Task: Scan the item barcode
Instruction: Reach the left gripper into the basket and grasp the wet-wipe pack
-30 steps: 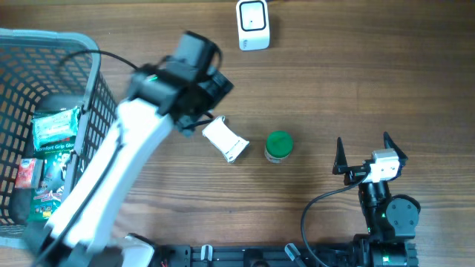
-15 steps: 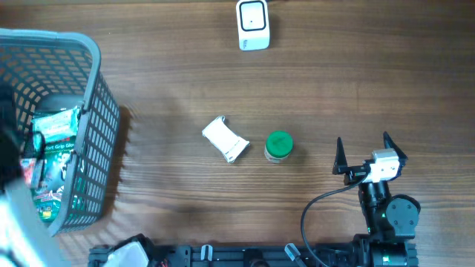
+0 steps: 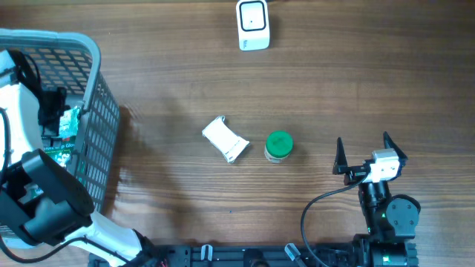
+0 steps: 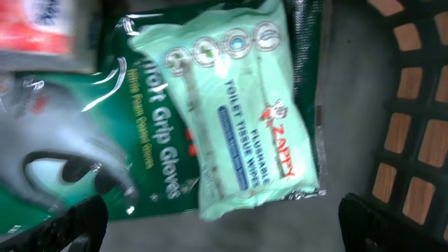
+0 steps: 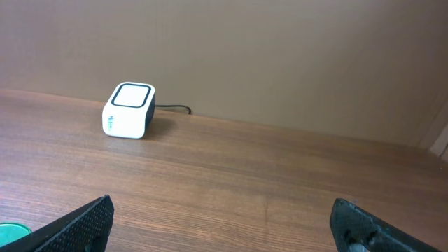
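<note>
**Item.** A pale-green pack of flushable toilet tissue (image 4: 245,105) is seen lying flat inside the grey mesh basket (image 3: 100,141) at the L end of the table (image 3: 371,74). It lies diagonally on top of a dark-green pack of grip gloves (image 4: 150,140). A red-and-white pkg (image 4: 42,24) is partly shown at the top-L corner of the L wrist view. It is too blurred to be identified.

**L gripper** (image 4: 224,225). It is positioned inside the basket, directly over the tissue pack. The fingers are spread wide, one at each lower corner of the wrist view. Nothing is pinched, and no contact w/ the pack is shown.

**Scanner** (image 3: 253,24). The white unit is set at the far edge of the table, approx. centre, well apart from the basket. A dark cable (image 5: 171,108) is run from its rear.

**Other items.** A white pack (image 3: 225,139) is laid tilted at mid-table. A green-lidded jar (image 3: 279,146) is stood just beside it on the R. The two do not touch.

**R gripper** (image 3: 364,144). It is located at the near R side of the table, well apart from all items. The fingers are spread and nothing is held. In the R wrist view the scanner is seen ahead and to the L, and the jar lid is cut off at the lower-L corner.
</note>
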Controlling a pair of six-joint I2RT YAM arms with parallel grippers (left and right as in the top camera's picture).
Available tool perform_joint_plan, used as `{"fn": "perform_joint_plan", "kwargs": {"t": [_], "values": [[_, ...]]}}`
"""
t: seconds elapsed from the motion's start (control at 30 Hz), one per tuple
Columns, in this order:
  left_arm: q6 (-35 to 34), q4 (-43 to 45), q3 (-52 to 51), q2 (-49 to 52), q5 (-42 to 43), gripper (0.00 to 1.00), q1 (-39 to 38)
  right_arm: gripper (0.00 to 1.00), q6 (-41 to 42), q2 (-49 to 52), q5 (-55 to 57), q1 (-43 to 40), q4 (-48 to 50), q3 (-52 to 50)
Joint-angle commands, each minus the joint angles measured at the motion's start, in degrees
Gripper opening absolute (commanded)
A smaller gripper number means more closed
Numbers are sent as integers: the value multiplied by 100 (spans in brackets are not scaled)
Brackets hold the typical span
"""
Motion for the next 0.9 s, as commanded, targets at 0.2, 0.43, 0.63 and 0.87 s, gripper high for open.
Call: {"fn": "perform_joint_plan", "kwargs": {"t": [0.2, 0.43, 0.63, 0.87], "values": [[201, 1062, -1075, 28, 44, 100, 90, 100, -31, -31, 37, 24, 26, -7], [203, 605, -1292, 15, -42, 13, 83, 100, -31, -31, 39, 24, 26, -7], [177, 365, -1285, -1056, 634, 4, 83, 99, -31, -31, 39, 24, 26, -7], [92, 363, -1285, -3622, 850, 4, 83, 100, -28, -31, 37, 24, 26, -7]]}}
